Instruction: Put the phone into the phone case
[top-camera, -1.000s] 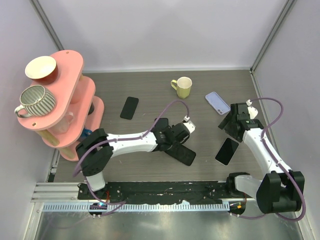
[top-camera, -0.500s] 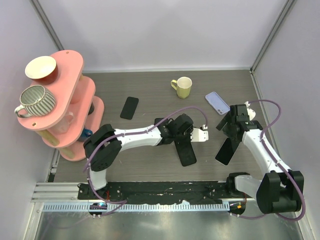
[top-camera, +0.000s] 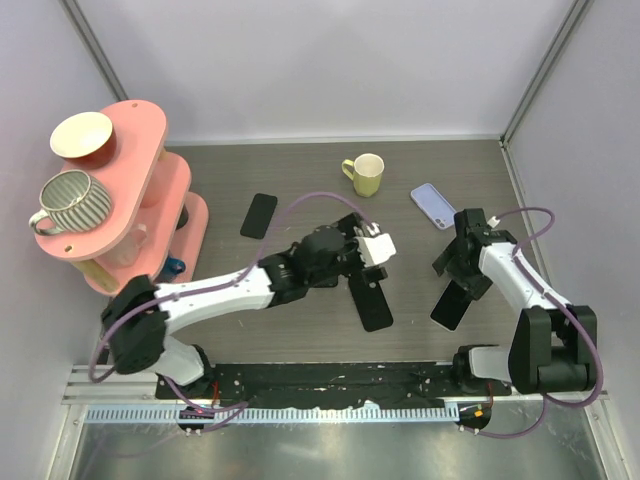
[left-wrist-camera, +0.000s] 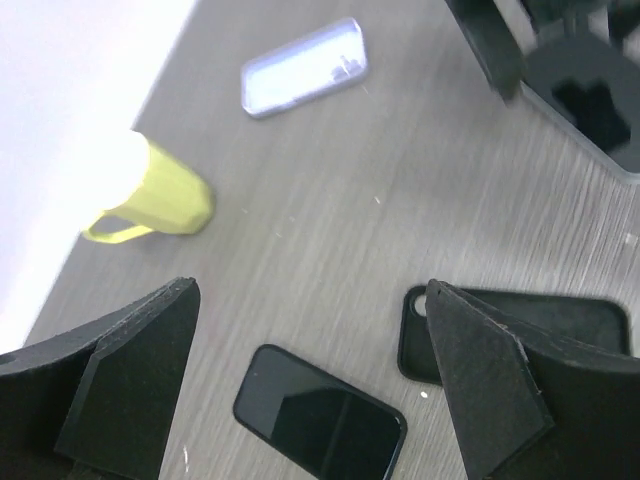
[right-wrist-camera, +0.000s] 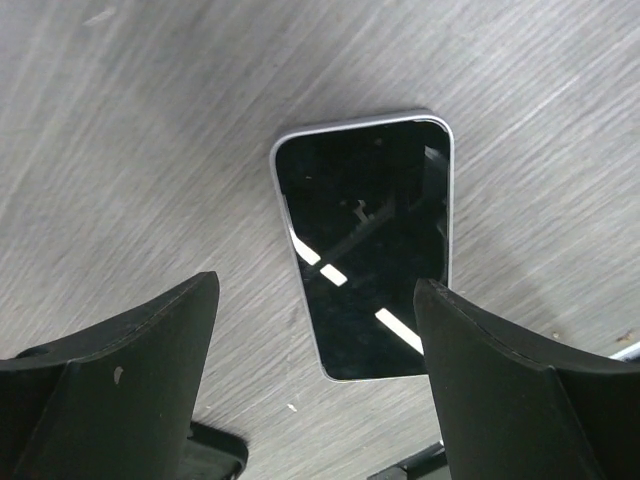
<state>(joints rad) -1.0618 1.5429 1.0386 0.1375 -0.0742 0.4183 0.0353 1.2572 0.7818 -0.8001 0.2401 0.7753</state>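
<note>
Your left gripper (left-wrist-camera: 312, 290) and right gripper (right-wrist-camera: 315, 285) stood open; you needed the right centred across the phone (right-wrist-camera: 365, 240) widthwise before closing.

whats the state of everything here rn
left gripper, open, holding nothing
right gripper, open above silver-rimmed phone
silver-rimmed phone, flat, screen up
black phone, flat, screen up
black case, lying flat
yellow mug, upright
lilac phone-shaped item, lying flat

Top cam fixed, high at near edge, looking down on whole table (top-camera: 300, 180). Left wrist cam low, oblique; shares yellow mug (left-wrist-camera: 165, 195) with top. Right wrist cam close, near straight down on silver-edged phone (right-wrist-camera: 365, 250), also in top.
</note>
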